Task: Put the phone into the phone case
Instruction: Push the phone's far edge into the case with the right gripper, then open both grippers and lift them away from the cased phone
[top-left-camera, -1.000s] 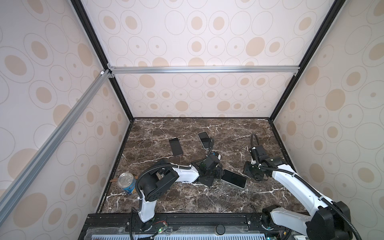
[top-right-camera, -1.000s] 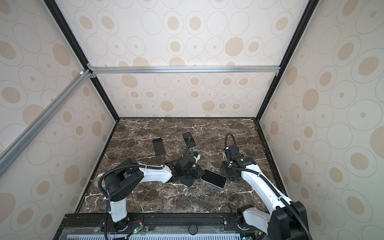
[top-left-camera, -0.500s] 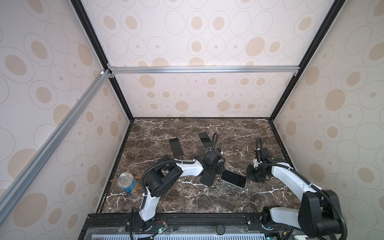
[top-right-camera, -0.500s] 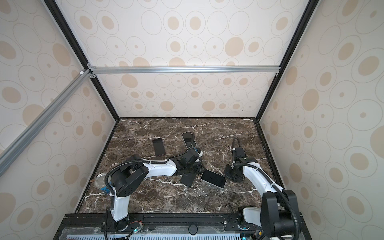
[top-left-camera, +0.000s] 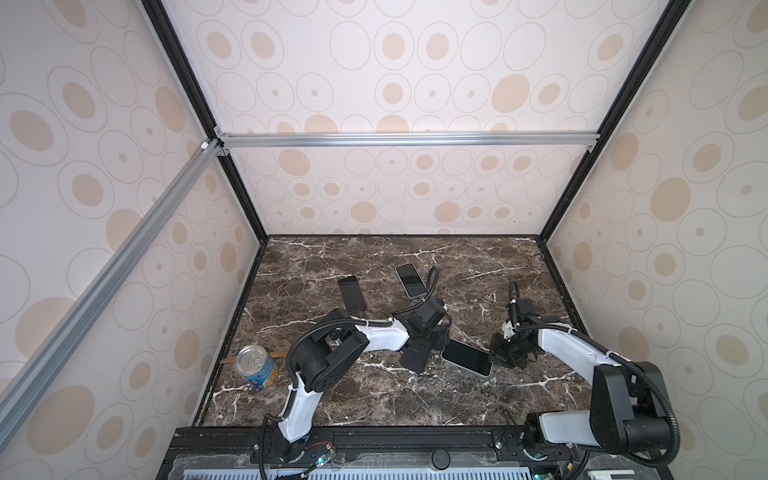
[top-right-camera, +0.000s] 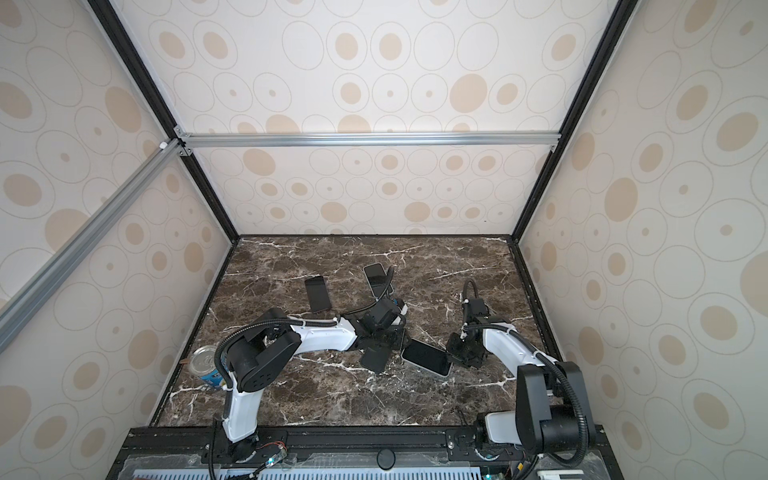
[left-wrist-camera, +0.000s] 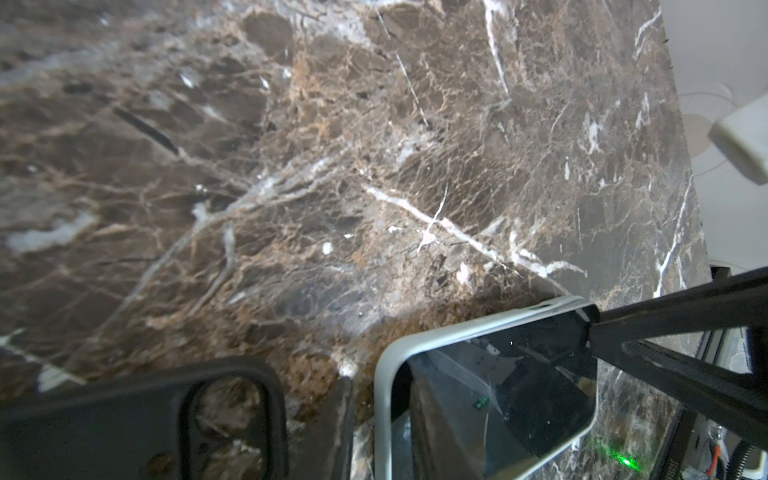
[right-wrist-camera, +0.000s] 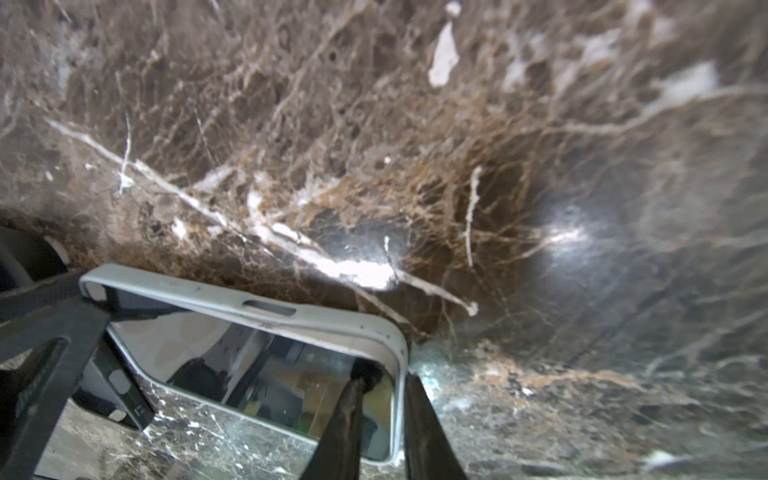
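Phone in right pincer, beside phone case

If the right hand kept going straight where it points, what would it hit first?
The right hand pinches the phone by its edge; what it would meet next, pushing on, is hard to say, as depth is unclear.
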